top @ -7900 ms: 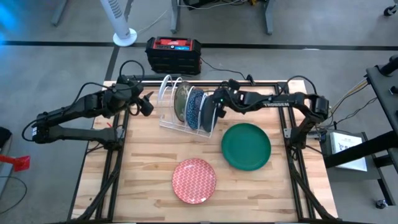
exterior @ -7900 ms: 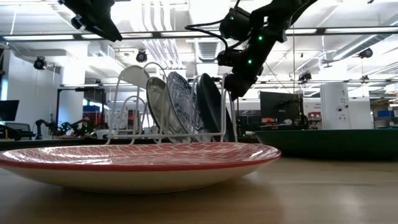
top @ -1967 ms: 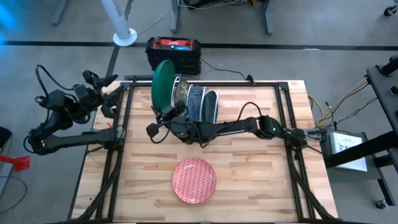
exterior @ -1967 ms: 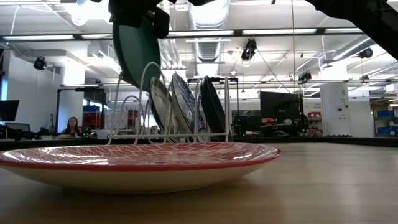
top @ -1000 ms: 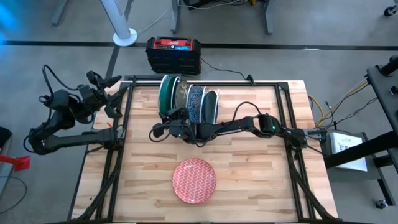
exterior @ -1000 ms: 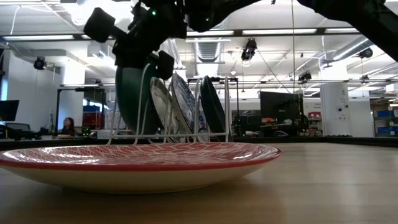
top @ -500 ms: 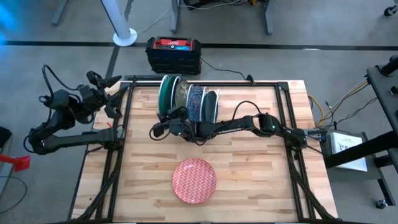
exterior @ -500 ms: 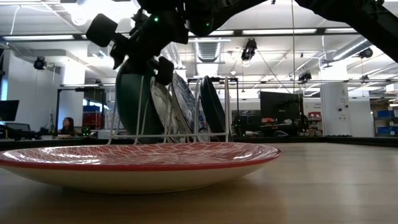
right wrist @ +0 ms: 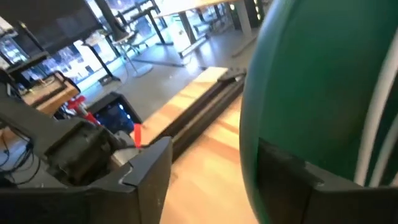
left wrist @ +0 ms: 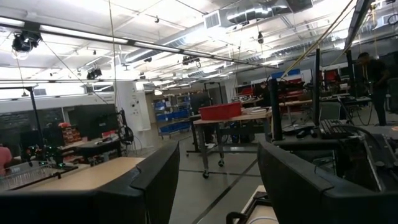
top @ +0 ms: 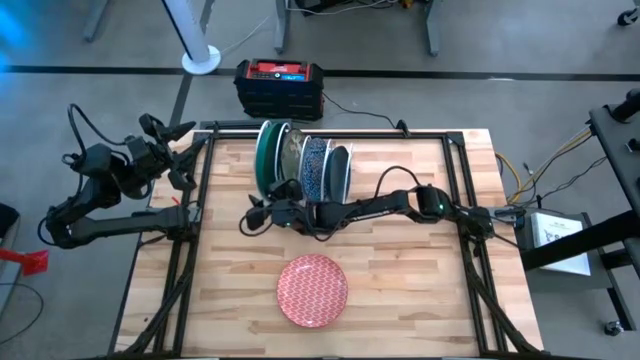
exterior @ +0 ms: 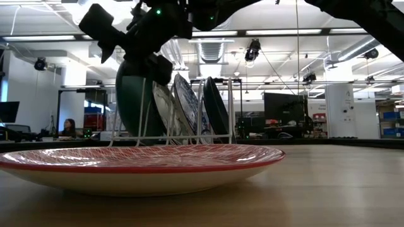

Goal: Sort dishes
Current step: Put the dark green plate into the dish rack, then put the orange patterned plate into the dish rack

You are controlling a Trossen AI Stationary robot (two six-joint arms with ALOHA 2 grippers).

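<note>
A dark green plate [top: 265, 150] stands on edge in the left end slot of the white wire rack [top: 300, 197], beside a greyish plate [top: 290, 158], a blue speckled plate [top: 315, 170] and a dark plate [top: 340, 172]. My right gripper [top: 262, 212] is open at the green plate's near rim [right wrist: 249, 124]. A red patterned plate [top: 312, 290] lies flat near the table's front edge. My left gripper [top: 185, 165] waits open beyond the table's left edge, with nothing between its fingers [left wrist: 155, 180]. My right gripper reaches level from the table's right toward the green plate's near rim [right wrist: 252, 162]. One finger [right wrist: 292, 180] stands in front of the plate's face, the other well clear of it. Whether that finger touches the plate I cannot tell. The plate stands upright in the rack.
A black and red box [top: 280, 85] and a white fan [top: 195, 40] stand on the floor behind the table. Bare wood [top: 420, 250] lies to the right of the rack and the red plate. My right arm [top: 400, 205] stretches across the table's middle.
My right gripper has opened and let go of the green plate, which stays upright in the rack's left end slot. The gripper has hardly moved from the plate's near rim.
</note>
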